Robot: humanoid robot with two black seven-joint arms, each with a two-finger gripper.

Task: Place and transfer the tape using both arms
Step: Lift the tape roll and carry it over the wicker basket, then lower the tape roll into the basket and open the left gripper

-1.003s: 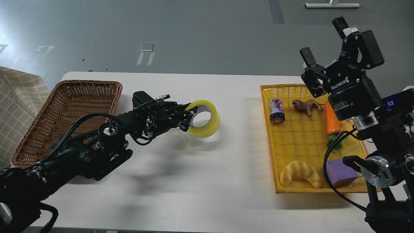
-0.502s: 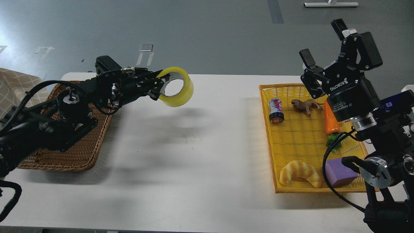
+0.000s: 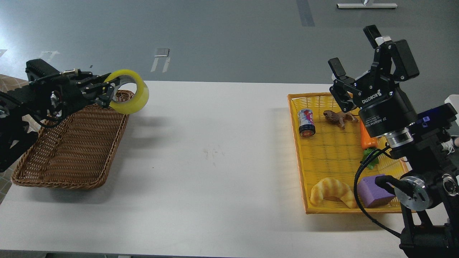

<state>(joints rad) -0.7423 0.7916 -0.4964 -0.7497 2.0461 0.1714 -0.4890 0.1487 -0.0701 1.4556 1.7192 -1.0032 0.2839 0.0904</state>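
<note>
Two baskets sit on the white table [image 3: 222,161], a brown wicker basket [image 3: 68,143] at the left end and a yellow basket [image 3: 335,154] at the right end. The left gripper [image 3: 112,94] is clamped on the tape [image 3: 128,91], with one finger reaching through the hole of the roll and the other against its outer face. The roll is held in the air, standing on edge with its hole facing roughly toward the camera, over the far right corner of the wicker basket and not touching it. Its shadow falls on the table just to the right of that corner. The left arm [image 3: 39,98] stretches in low from the left edge, crossing above the far side of the wicker basket.

The right gripper [image 3: 355,52] is raised above the far right part of the yellow basket, pointing up and away, with its jaws wide apart and nothing between them. The right arm [image 3: 416,150] rises from the lower right corner.

Inside the yellow basket lie a small can [image 3: 306,122] on its side, a brown toy animal [image 3: 339,117] beside it, an orange carrot [image 3: 368,139] partly hidden behind the right gripper's body, a croissant [image 3: 332,192] near the front edge, and a purple block [image 3: 374,191] just to the right of the croissant. The middle of the table shows a faint smudge.
</note>
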